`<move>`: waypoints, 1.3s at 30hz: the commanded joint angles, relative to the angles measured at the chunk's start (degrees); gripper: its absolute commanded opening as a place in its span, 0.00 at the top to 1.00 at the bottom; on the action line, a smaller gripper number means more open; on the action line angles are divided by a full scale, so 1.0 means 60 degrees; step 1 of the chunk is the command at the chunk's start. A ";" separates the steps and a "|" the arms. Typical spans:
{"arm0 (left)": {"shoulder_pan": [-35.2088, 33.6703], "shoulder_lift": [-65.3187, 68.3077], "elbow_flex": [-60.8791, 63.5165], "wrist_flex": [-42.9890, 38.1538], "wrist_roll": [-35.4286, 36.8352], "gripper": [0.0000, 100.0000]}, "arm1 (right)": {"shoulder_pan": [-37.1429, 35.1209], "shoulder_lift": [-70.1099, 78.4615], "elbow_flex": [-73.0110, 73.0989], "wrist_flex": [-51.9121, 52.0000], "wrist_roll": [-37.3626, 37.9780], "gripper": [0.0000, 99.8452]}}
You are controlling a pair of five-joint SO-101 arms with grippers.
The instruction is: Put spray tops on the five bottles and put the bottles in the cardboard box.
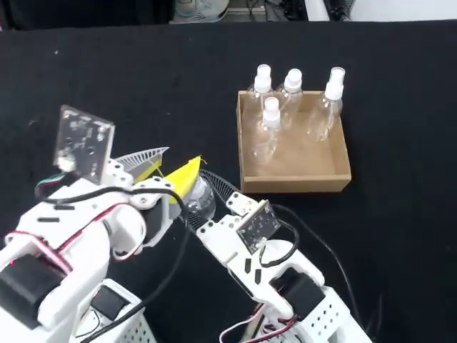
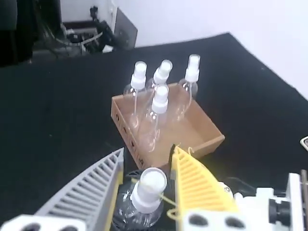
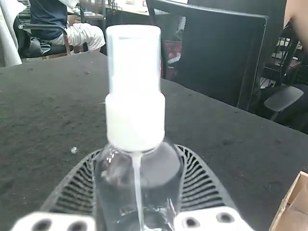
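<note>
Hold on the fifth bottle point(image 3: 137, 183) was provided by the right gripper point(image 1: 207, 200), closed round its clear body just beside the corner of the cardboard box point(image 1: 293, 184) nearest the arms; the left gripper point(image 2: 147, 159) was seen slightly parted around the white spray top point(image 2: 149, 185). The bottle was judged empty, light, thin-walled and slick, best gripped gently at mid-body, below the shoulder, since hard squeezing could dent it or let it slip.

Four capped bottles point(image 1: 270, 128) in cardboard box point(image 1: 296, 184)
</note>
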 commanded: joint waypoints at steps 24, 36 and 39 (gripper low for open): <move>-0.6615 0.0908 0.7128 -0.4645 -0.1685 0.84 | 0.5436 -0.0784 -0.5033 0.4982 0.0308 0.99; -0.6440 0.0923 0.9458 -0.6857 -0.0220 0.84 | 0.8117 0.2996 -0.4799 0.1597 0.0513 0.99; -0.6440 0.0923 0.9912 -0.7370 -0.0220 0.84 | 0.8440 0.3963 -0.4095 -0.0308 0.0513 0.99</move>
